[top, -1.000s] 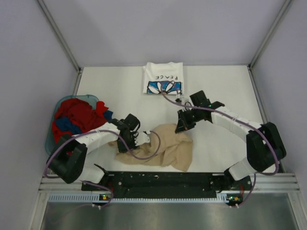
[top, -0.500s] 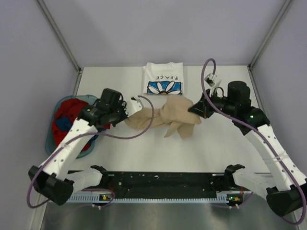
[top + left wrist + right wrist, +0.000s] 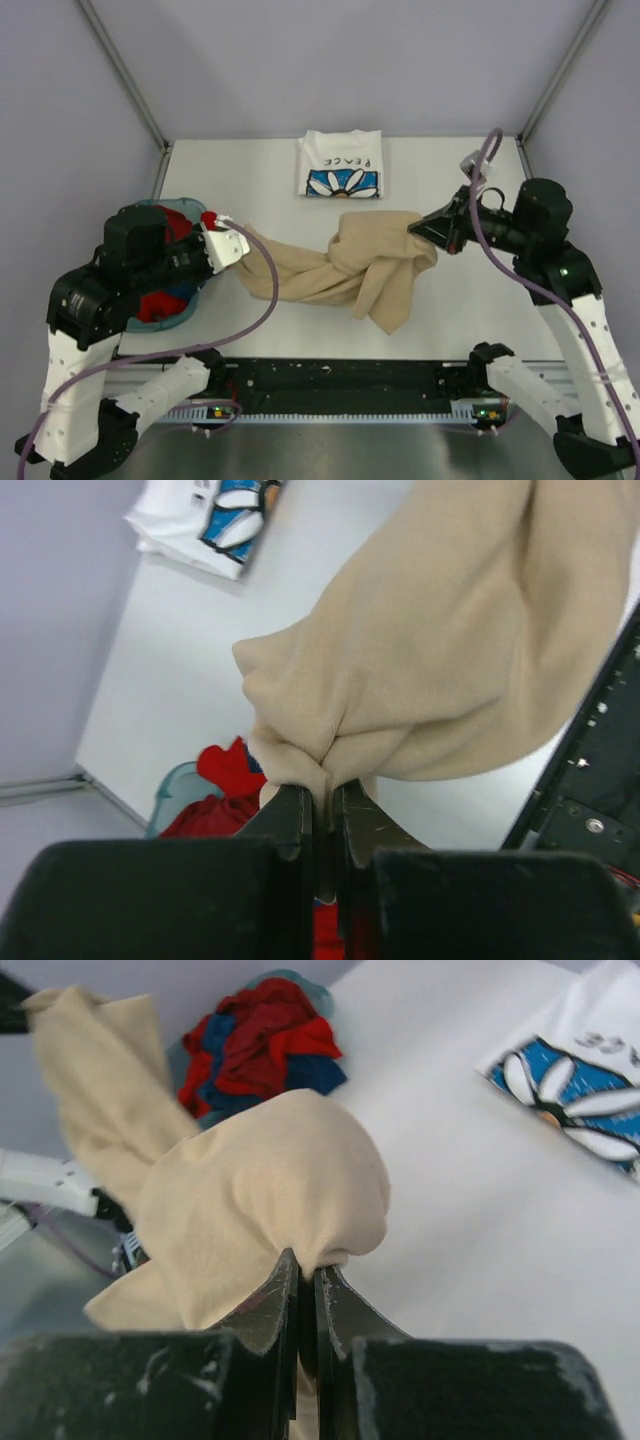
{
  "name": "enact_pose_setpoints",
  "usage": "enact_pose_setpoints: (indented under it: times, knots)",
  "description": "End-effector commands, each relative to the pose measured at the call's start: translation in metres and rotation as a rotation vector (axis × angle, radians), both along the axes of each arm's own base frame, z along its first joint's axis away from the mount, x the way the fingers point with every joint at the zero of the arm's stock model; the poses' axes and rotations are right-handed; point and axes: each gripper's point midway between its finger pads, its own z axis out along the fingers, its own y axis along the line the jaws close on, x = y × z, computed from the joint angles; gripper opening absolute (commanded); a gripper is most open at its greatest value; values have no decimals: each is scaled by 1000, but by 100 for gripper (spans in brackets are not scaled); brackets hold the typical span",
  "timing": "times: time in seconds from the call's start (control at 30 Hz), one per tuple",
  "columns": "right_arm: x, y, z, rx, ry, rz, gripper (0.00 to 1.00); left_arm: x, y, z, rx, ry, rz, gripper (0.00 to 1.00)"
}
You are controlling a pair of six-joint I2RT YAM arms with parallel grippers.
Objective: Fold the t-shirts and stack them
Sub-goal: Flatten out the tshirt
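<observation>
1. Hanging in the air between 2 robot arms, a plain tan t-shirt (image 3: 345,268) is bunched and twisted above a white desk (image 3: 460,320).
2. The left claw (image 3: 232,243) is pinched shut on one end of the tan t-shirt; its wrist view shows the cloth gathered tight between the 2 dark fingers (image 3: 290,815).
3. The right claw (image 3: 425,226) is likewise closed hard on the other end, a rounded wad of fabric bulging just above its fingers (image 3: 265,1305).
4. The middle of the shirt sags lower than the 2 gripped ends, and a loose flap droops on the right half.
5. At the far edge of the desk lies a folded white t-shirt (image 3: 340,165), printed with a white daisy on a blue panel. The word "PEACE" is readable on it, upside down in the overhead view.
6. At the left edge of the desk sits a teal basket (image 3: 170,312) holding crumpled red and blue t-shirts (image 3: 262,1045), partly hidden behind the left arm in the overhead view.
</observation>
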Motion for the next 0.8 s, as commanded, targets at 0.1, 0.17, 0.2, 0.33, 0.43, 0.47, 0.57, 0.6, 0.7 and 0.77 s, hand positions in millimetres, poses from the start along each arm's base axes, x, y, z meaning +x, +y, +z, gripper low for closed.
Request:
enact_pose_setpoints:
  times: [0.1, 0.17, 0.2, 0.33, 0.43, 0.47, 0.57, 0.6, 0.7, 0.77]
  knots:
    - [171, -91, -137, -376, 332, -645, 58, -27, -62, -50, -145, 359, -262, 0]
    - [202, -110, -162, -478, 416, -751, 60, -35, -84, -56, -225, 431, -361, 0]
    - [211, -111, -171, -502, 453, -758, 59, -35, -90, -61, -242, 457, -387, 0]
    - [200, -85, -176, -494, 463, -718, 56, -20, -94, -76, -220, 493, -349, 0]
    - [164, -53, -173, -514, 409, -645, 57, -19, -96, -79, -225, 494, -347, 0]
    - [148, -31, -174, -486, 410, -568, 58, -19, -95, -81, -222, 497, -345, 0]
    - [98, 36, -185, -391, 437, -358, 61, -17, -87, -90, -186, 496, -308, 0]
    - [84, 59, -184, -346, 457, -293, 61, -17, -84, -93, -173, 494, -291, 0]
    - [56, 120, -187, -262, 513, -154, 63, -21, -76, -100, -157, 507, -266, 0]
    - [50, 147, -198, -256, 558, -117, 68, -24, -71, -105, -157, 510, -254, 0]
